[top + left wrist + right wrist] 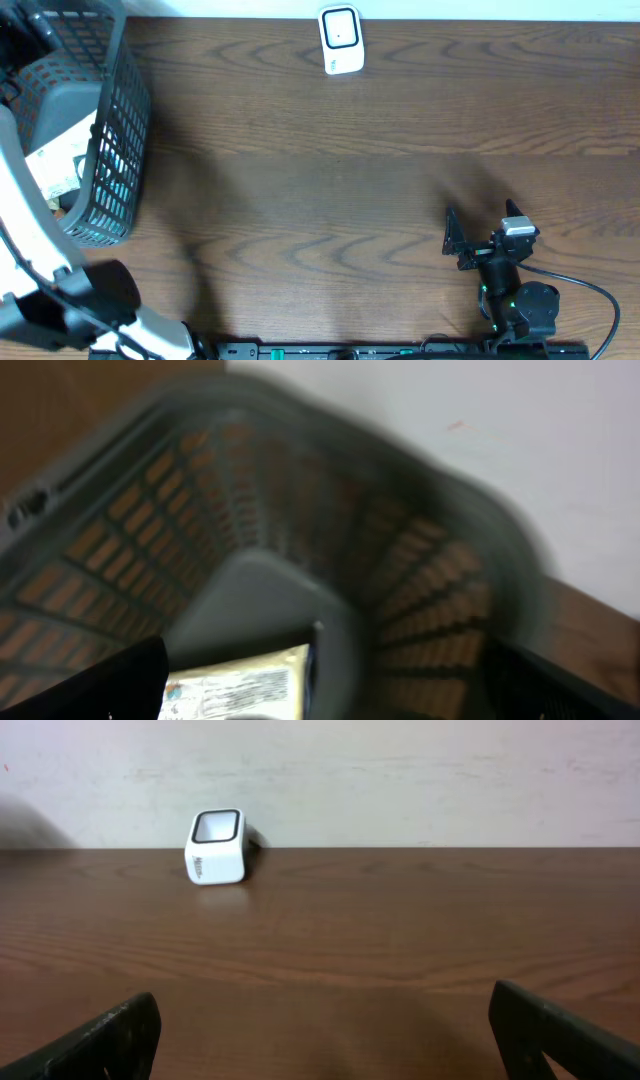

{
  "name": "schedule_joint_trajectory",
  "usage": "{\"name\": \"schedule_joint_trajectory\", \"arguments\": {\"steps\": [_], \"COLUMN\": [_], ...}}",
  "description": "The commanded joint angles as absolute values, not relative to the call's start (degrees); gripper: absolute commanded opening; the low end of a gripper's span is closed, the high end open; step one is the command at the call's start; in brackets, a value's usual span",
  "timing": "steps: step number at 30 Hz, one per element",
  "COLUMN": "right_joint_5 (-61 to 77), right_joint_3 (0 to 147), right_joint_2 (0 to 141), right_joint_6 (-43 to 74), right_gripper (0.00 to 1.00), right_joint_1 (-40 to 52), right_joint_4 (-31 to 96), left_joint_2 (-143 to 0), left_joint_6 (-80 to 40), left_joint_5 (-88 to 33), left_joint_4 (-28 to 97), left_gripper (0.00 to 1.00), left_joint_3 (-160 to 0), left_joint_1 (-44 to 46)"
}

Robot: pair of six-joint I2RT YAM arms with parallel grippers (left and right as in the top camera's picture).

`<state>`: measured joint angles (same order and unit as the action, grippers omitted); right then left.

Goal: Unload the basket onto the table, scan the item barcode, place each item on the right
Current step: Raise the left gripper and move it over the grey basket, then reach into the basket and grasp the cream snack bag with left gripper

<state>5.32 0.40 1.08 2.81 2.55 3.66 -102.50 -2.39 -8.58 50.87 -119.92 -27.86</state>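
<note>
The item, a pale yellow packet point(240, 685) with printed text, lies at the bottom of the black mesh basket point(300, 510). In the blurred left wrist view my left gripper point(325, 680) hangs open above the basket's inside, with the packet showing between its dark fingers point(110, 685) and untouched. The white barcode scanner point(340, 40) stands at the far edge of the table, also seen as the small white box point(215, 847). My right gripper point(483, 225) rests low over the table at the front right, open and empty, facing the scanner.
The basket point(115, 130) stands at the table's left end, with a white packet point(55, 165) and a grey object point(55, 90) inside. My white left arm point(20, 200) reaches over it. Brown wooden tabletop point(330, 180) lies between basket, scanner and right arm.
</note>
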Motion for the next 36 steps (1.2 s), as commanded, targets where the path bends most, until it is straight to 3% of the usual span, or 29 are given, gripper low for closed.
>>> {"name": "schedule_joint_trajectory", "arguments": {"steps": [1,5,10,20,36], "right_joint_5": [5.06,5.06,5.06,5.06,5.06], "right_joint_3": [0.32,0.32,0.32,0.32,0.32], "right_joint_2": [0.93,0.93,0.93,0.93,0.93], "right_joint_6": [3.57,3.57,3.57,3.57,3.57], "right_gripper": [0.99,0.99,0.99,0.99,0.99], "right_joint_1": [3.05,3.05,3.05,3.05,3.05], "right_joint_4": [3.92,3.90,3.92,3.90,3.90], "left_joint_2": [-107.04,-111.66,-117.05,-123.63,-133.08], "left_joint_6": [-6.61,-7.05,-24.95,-52.12,-54.81], "left_joint_5": [-11.88,-8.86,1.06,4.27,10.37], "left_joint_4": [51.92,53.32,53.34,53.52,55.66], "left_gripper": [0.98,0.98,0.98,0.98,0.98], "left_joint_3": [-120.44,-120.33,-120.22,-120.22,-119.09], "left_joint_1": [-30.39,-30.59,-30.59,-30.48,-29.76]}}
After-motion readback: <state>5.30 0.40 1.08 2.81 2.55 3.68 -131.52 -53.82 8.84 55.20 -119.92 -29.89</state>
